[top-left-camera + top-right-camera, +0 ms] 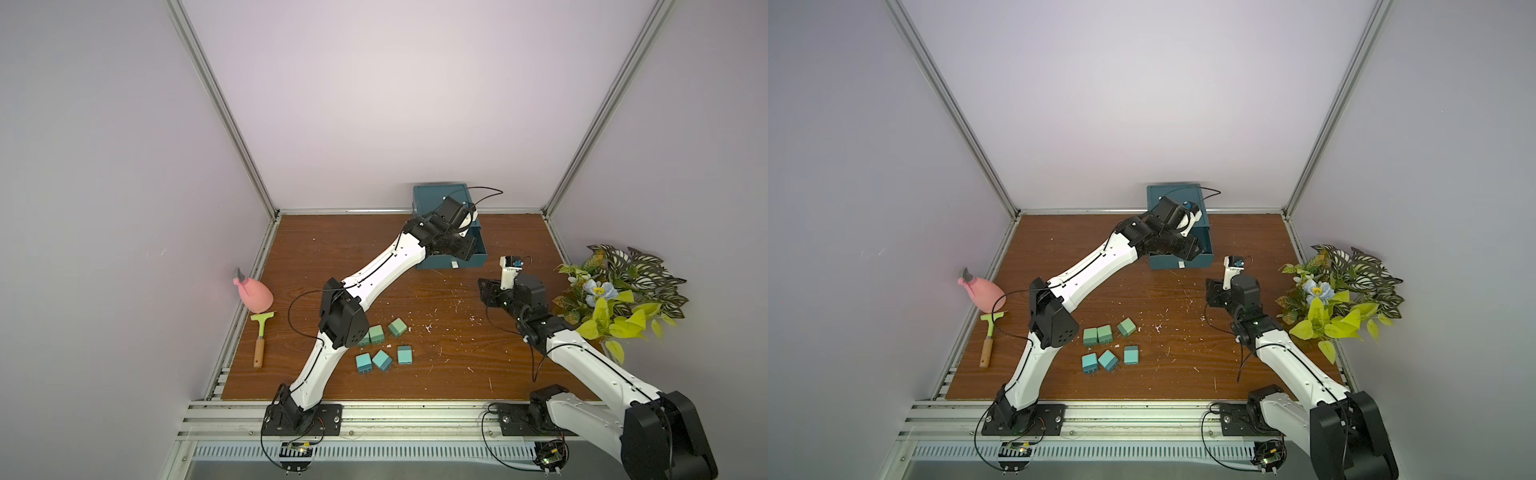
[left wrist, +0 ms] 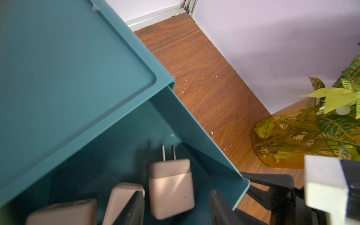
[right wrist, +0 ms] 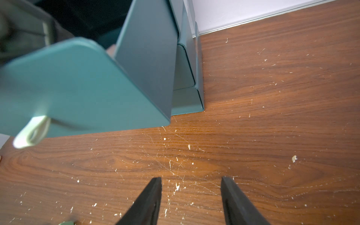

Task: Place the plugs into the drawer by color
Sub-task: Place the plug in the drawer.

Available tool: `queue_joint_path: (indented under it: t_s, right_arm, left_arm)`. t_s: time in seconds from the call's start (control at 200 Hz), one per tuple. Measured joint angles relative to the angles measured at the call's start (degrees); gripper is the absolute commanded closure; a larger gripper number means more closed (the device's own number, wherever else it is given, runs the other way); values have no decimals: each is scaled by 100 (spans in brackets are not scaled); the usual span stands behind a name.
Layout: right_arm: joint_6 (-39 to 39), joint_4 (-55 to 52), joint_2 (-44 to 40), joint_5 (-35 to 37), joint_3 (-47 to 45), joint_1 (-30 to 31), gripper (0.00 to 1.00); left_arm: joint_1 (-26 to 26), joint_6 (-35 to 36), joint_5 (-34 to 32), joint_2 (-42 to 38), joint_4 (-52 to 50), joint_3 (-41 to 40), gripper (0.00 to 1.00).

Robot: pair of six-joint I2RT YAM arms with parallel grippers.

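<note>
The chest of drawers [image 1: 432,197] stands at the back edge of the wooden table [image 1: 415,299], against the wall. Its top drawer [image 1: 465,259] is pulled out toward the arms. The right wrist view shows the two drawers under it pushed in. A plain white tab [image 3: 32,134] sticks out from the open drawer's front.

The left gripper [image 2: 176,192] reaches down into the top drawer. Its fingers [image 2: 134,206] stand apart, and one beige plug [image 2: 170,183] lies between them on the drawer floor, prongs pointing away from the gripper. A clear gap shows between this plug and one finger, so it is not clamped. Two other beige plugs [image 2: 124,198] lie just beside it in the same drawer.

The right gripper [image 3: 191,179] hangs over bare table near the chest's front corner. Its fingers are spread wide and there is nothing between them.

Both top views show three green plugs [image 1: 1105,334] in a loose row on the table beside the left arm's elbow. Three blue plugs [image 1: 1108,359] lie just in front of them, closer to the arm bases.

At the table's left edge lie a pink spray bottle [image 1: 255,295] and a scraper [image 1: 261,336] with a green head and a wooden handle. A leafy plant [image 1: 615,299] in an amber vase [image 2: 282,148] stands at the right edge.
</note>
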Motion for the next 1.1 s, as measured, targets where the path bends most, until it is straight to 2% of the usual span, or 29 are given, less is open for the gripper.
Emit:
queue_joint_path:
  t_s: [0.245, 0.42, 0.58, 0.801, 1.101]
  right_arm:
    - [-20, -2, -192, 4, 66, 68, 45]
    - [-96, 85, -433, 175, 66, 474, 45]
    - [-256, 256, -437, 463, 66, 1008, 44]
    - [-393, 452, -221, 708, 131, 1423, 44]
    - [-492, 654, 192, 772, 337, 1600, 44]
  left_arm:
    - [0, 2, -24, -216, -90, 0, 46]
    - [96, 28, -262, -651, -127, 15, 46]
    - [595, 13, -262, -820, -111, 199, 46]
    - [1364, -48, -365, -457, -105, 560, 45]
    - [1694, -251, -205, 219, -94, 828, 45]
